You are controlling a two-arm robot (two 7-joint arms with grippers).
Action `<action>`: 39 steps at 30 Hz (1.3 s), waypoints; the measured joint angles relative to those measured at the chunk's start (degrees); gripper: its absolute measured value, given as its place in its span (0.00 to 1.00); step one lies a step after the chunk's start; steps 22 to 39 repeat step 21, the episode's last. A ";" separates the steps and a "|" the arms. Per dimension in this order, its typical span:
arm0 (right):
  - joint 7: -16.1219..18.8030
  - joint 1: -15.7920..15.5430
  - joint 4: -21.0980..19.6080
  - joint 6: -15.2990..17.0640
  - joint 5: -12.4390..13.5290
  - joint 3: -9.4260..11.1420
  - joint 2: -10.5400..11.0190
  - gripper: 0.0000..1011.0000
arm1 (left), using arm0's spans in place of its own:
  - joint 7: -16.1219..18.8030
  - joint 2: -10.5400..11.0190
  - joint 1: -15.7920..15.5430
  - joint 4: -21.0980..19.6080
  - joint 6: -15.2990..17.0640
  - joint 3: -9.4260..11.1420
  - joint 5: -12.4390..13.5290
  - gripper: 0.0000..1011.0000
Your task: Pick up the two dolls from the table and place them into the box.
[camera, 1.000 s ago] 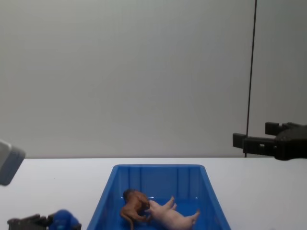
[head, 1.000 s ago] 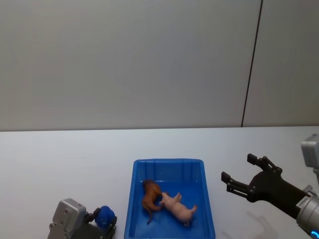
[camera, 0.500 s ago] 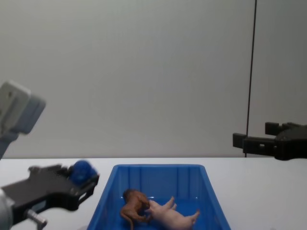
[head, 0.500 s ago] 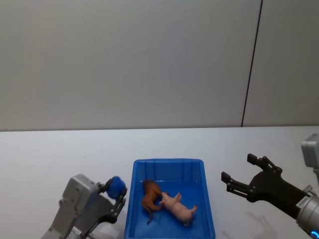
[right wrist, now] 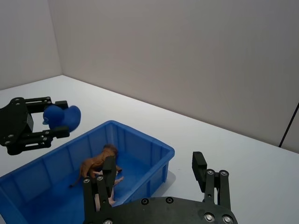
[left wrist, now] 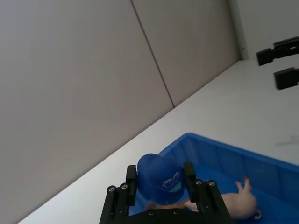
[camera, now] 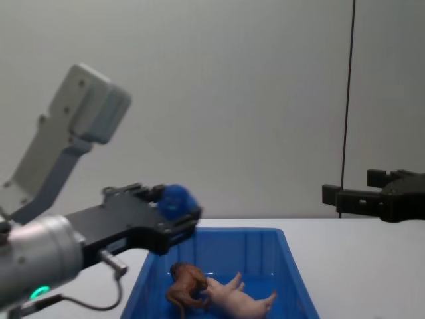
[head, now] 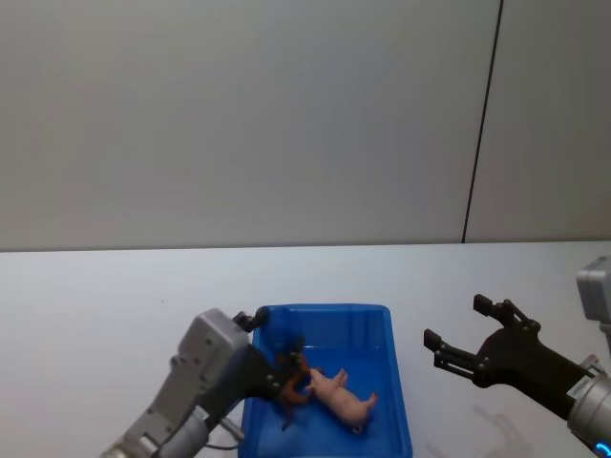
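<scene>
Over the left side of the blue box [camera: 216, 247], the left claw [camera: 174, 207] hangs with its fingers pinching a small blue toy [camera: 174, 199] duck, seen close in the left wrist view [left wrist: 159, 177] and from the side in the right wrist view [right wrist: 60, 117]. Both dolls lie inside the box on its floor: the reddish-brown animal [head: 291, 377] towards the left wall and the pale pink pig [head: 342, 397] just beside it on its side, the two touching near their heads. From the chest view the brown animal [camera: 186, 284] and the pig [camera: 240, 299] lie below and beyond the left claw, clear of it. In the head view the left arm's black gripper covers the box's left rim and part of the brown animal. The right claw [head: 462, 336] hovers above the white surface [head: 115, 296] to the right of the box, well apart from it, its fingers spread and holding nothing; the right wrist view shows the same wide gap between the fingers [right wrist: 202, 170]. Behind the surface rises a plain grey wall [head: 248, 114] with one dark vertical seam [head: 482, 119].
</scene>
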 joint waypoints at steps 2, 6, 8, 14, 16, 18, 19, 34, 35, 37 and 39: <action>0.00 0.00 0.00 0.00 0.00 0.00 0.00 0.99 | -0.91 -0.72 -0.54 0.24 -0.45 0.38 0.62 0.61; 0.00 0.00 0.00 0.00 0.00 0.00 0.00 0.99 | -2.18 -1.85 -1.42 0.71 -1.17 0.97 1.33 0.75; 0.00 0.00 0.00 0.00 0.00 0.00 0.00 0.99 | -2.90 -2.35 -1.78 0.89 -1.63 1.25 1.60 0.81; 0.00 0.00 0.00 0.00 0.00 0.00 0.00 0.99 | -4.18 -2.70 -2.09 0.92 -3.24 1.45 1.80 0.97; 0.00 0.00 0.00 0.00 0.00 0.00 0.00 0.99 | -4.42 -2.63 -2.08 0.81 -3.69 1.43 1.80 0.99; 0.00 0.00 0.00 0.00 0.00 0.00 0.00 0.99 | -4.64 -2.53 -2.05 0.64 -4.07 1.39 1.79 0.99; 0.00 0.00 0.00 0.00 0.00 0.00 0.00 0.99 | -4.84 -2.46 -2.01 0.51 -4.40 1.34 1.77 0.99; 0.00 0.00 0.00 0.00 0.00 0.00 0.00 0.99 | -5.08 -2.35 -1.94 0.33 -4.83 1.29 1.69 0.99; 0.00 0.00 0.00 0.00 0.00 0.00 0.00 0.99 | -5.08 -2.35 -1.94 0.33 -4.83 1.29 1.69 0.99; 0.00 0.00 0.00 0.00 0.00 0.00 0.00 0.99 | -5.08 -2.35 -1.94 0.33 -4.83 1.29 1.69 0.99; 0.00 0.00 0.00 0.00 0.00 0.00 0.00 0.99 | -5.08 -2.35 -1.94 0.33 -4.83 1.29 1.69 0.99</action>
